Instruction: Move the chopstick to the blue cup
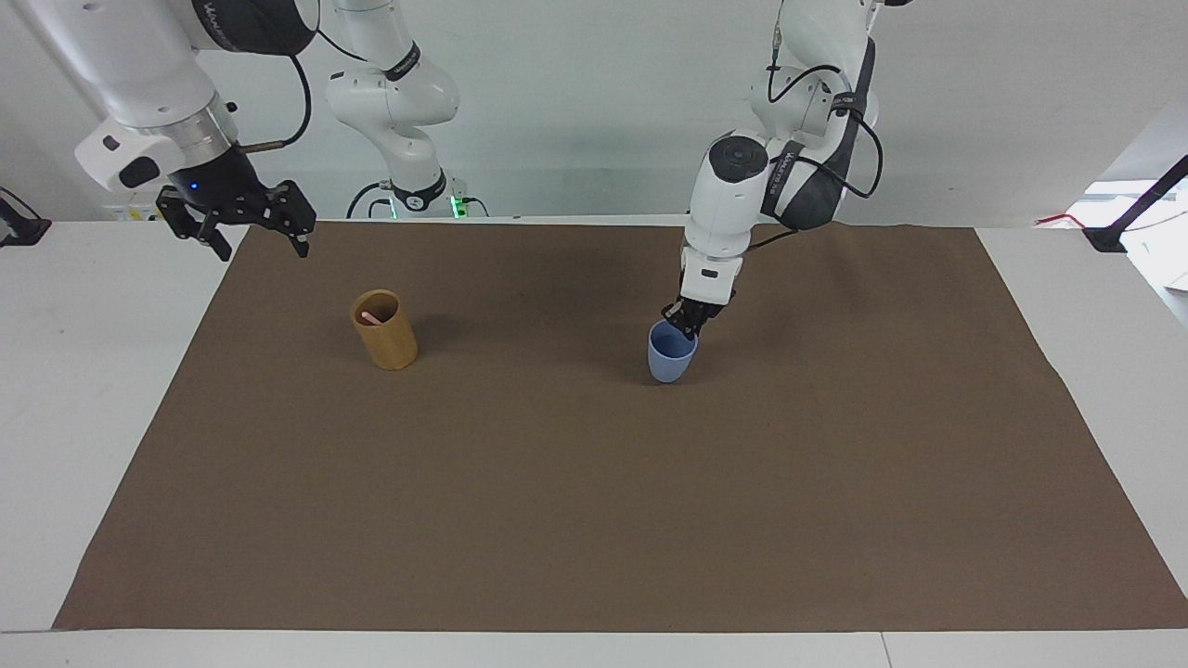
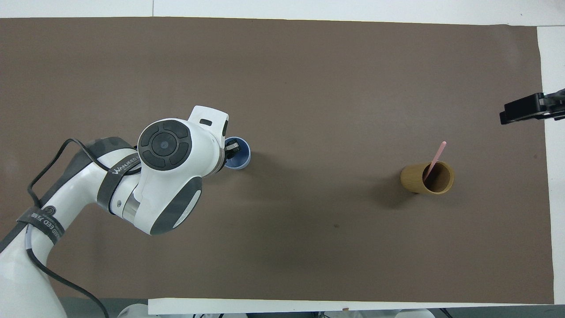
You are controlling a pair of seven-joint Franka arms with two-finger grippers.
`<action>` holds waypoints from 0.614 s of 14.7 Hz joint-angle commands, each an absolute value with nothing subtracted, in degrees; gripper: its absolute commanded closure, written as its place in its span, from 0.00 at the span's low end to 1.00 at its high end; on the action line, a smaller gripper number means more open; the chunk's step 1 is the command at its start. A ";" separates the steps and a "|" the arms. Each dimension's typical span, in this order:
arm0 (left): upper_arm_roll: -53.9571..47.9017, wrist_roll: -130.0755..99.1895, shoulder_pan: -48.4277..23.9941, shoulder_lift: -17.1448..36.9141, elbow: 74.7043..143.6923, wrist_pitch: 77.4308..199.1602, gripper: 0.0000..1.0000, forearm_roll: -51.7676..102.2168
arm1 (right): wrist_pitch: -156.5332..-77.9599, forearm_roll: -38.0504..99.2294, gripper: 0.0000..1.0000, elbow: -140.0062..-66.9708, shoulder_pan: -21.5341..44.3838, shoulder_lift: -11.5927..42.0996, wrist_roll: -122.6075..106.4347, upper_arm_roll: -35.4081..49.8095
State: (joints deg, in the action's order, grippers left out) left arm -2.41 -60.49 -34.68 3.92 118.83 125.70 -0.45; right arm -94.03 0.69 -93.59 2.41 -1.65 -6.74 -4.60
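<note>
The blue cup [image 1: 670,357] [image 2: 242,159] stands upright on the brown mat near the table's middle. My left gripper [image 1: 685,320] [image 2: 231,148] is at the cup's rim on the side nearer the robots, angled down onto it. One pale pink chopstick [image 1: 369,318] [image 2: 437,157] leans inside the tan cup [image 1: 385,343] [image 2: 423,179] toward the right arm's end, its tip sticking out above the rim. My right gripper [image 1: 263,249] [image 2: 525,111] hangs open and empty over the mat's edge at that end.
The brown mat [image 1: 594,510] covers most of the white table. A black clamp [image 1: 1109,237] sits at the table's edge by the left arm's end. The two cups stand well apart with bare mat between them.
</note>
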 commanded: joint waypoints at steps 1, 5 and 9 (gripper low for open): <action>-2.37 -60.29 -34.37 3.69 119.53 127.00 0.34 -0.26 | -104.38 3.42 0.00 -105.78 2.46 -7.90 -11.41 -4.22; -2.29 -60.12 -34.37 3.69 119.27 126.57 0.01 -0.26 | -115.64 7.72 0.00 -119.50 2.64 -13.17 -16.16 -4.22; -1.85 -60.03 -30.52 0.81 115.16 118.43 0.00 -0.26 | -124.60 8.79 0.00 -129.17 4.21 -16.95 -19.51 -4.22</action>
